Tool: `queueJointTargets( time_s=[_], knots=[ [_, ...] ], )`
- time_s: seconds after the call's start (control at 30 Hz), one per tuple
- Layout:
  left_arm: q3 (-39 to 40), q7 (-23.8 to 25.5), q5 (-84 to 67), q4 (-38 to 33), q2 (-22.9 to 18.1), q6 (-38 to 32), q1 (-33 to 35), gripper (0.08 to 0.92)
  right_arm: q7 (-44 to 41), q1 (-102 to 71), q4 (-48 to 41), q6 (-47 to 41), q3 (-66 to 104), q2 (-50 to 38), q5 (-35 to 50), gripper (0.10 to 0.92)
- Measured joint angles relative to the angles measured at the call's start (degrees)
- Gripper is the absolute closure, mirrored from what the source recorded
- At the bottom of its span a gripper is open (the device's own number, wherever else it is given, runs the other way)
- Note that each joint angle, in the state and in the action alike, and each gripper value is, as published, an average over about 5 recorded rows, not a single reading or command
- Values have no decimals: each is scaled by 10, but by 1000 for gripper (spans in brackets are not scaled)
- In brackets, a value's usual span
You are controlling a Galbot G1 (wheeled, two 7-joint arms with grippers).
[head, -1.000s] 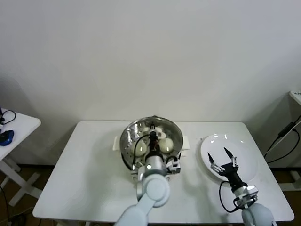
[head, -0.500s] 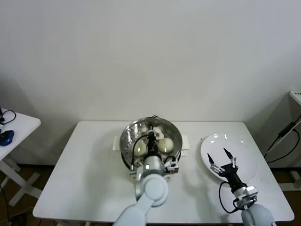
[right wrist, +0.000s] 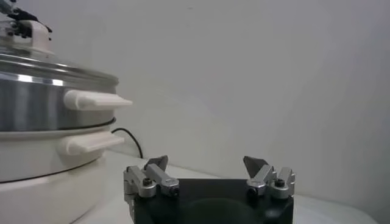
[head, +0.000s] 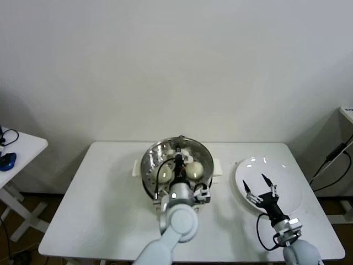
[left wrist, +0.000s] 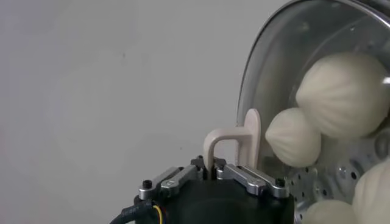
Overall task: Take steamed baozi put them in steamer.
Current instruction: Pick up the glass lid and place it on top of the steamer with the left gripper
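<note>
The left gripper [head: 178,162] is closed on the white lid handle above the steamer [head: 151,154]; the baozi [head: 193,170] lie beside it. The right gripper [head: 260,186] is wide open and empty over the white plate [head: 289,176].

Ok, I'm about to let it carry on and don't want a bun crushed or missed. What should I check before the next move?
1. Buns in steamer: four baozi visible in the left wrist view: ok.
2. Plate bare of buns: ok.
3. Left end effector shut, holding the white lid handle: ok.
4. Left end effector clear of the steamer: not ok, it is over the pot.
5. Right end effector open above the plate: ok.
</note>
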Motion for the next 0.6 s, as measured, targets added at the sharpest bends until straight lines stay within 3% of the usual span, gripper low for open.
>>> queueJointTargets(
  time_s=[0.6],
  knots=[
    [-3,-4,-6,6,1,0,1,846,-3,-1,0,2,2,4,-4,203]
  ],
)
